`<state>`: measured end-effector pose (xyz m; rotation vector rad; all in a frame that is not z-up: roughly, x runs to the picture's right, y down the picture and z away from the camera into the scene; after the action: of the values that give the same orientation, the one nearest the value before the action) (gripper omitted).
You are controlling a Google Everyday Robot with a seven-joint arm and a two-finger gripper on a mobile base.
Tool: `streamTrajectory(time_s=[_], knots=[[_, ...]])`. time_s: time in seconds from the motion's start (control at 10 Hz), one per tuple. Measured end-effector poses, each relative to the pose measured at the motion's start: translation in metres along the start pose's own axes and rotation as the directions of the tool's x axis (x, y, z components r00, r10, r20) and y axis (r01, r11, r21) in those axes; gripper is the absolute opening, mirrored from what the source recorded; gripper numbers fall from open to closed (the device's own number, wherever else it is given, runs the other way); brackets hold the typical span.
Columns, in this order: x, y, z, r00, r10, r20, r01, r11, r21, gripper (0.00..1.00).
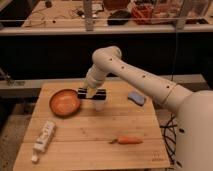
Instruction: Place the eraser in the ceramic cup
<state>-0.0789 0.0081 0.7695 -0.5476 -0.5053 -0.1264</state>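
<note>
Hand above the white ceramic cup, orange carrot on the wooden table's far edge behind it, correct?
No. The camera view shows the orange carrot near the front edge of the wooden table, in front of the white ceramic cup. The hand is above that cup.

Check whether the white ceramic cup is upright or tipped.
Upright: the white ceramic cup stands on its base on the wooden table, beside the orange bowl; the gripper sits directly above its mouth.
</note>
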Motion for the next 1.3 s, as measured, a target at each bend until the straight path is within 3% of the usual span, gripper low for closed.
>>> streamTrajectory(time_s=[0.2,0.4,0.6,1.1,1.3], knots=[[0.0017,0.0006,-0.0010,1.000,0.000,-0.006,0.000,1.000,0.007,0.47],[0.0036,0.0016,-0.0010,1.000,0.004,-0.010,-0.003,1.000,0.012,0.30],[0.0060,0.0020,-0.0023,1.000,0.006,-0.015,-0.006,1.000,0.019,0.30],[0.0072,0.0041,-0.0036,1.000,0.007,-0.025,-0.007,1.000,0.030,0.78],[0.0094,0.0050,-0.0049,1.000,0.011,-0.029,-0.010,0.999,0.037,0.78]])
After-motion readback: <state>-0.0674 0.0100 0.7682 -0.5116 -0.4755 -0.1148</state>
